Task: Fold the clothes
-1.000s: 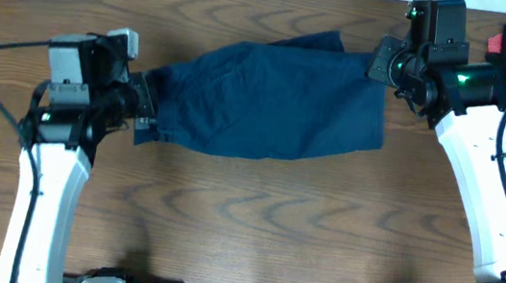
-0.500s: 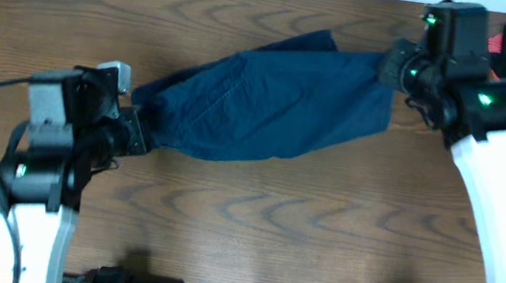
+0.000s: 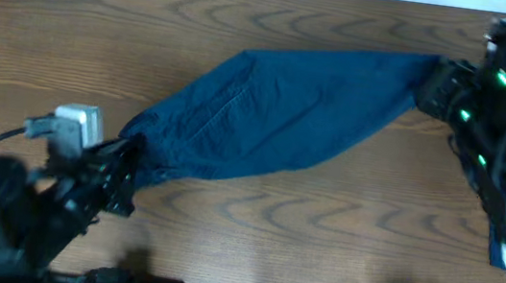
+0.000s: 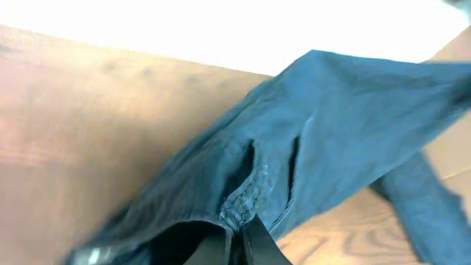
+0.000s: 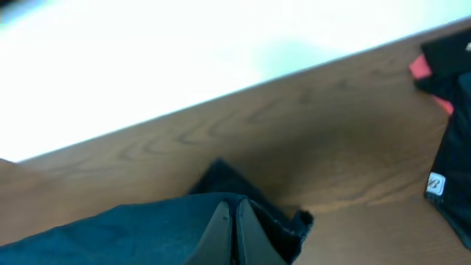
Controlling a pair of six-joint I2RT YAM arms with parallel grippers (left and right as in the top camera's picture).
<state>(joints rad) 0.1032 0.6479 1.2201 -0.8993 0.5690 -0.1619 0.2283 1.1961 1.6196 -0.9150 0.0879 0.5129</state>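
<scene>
Though blurred overhead, left fingers [image 4: 259, 249] and right fingers [image 5: 219, 227] clench opposite ends of the navy garment [image 3: 275, 115].

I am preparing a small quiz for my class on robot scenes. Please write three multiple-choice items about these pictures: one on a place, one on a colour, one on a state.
1. In the overhead view, which end of the navy garment does the left gripper hold?
A) the upper right end
B) the lower left end
C) the middle

2. In the right wrist view, what colour is the small piece beside the black cloth?
A) yellow
B) green
C) red

3. How does the navy garment lie?
A) pulled out long between the left gripper and the right gripper
B) folded in a neat square, untouched
C) rolled into a ball

Answers:
1 B, as the left gripper is shut on the cloth at the lower left.
2 C, as the small piece shows plainly red.
3 A, as each gripper pinches one end and the cloth runs slantwise over the table.
</scene>
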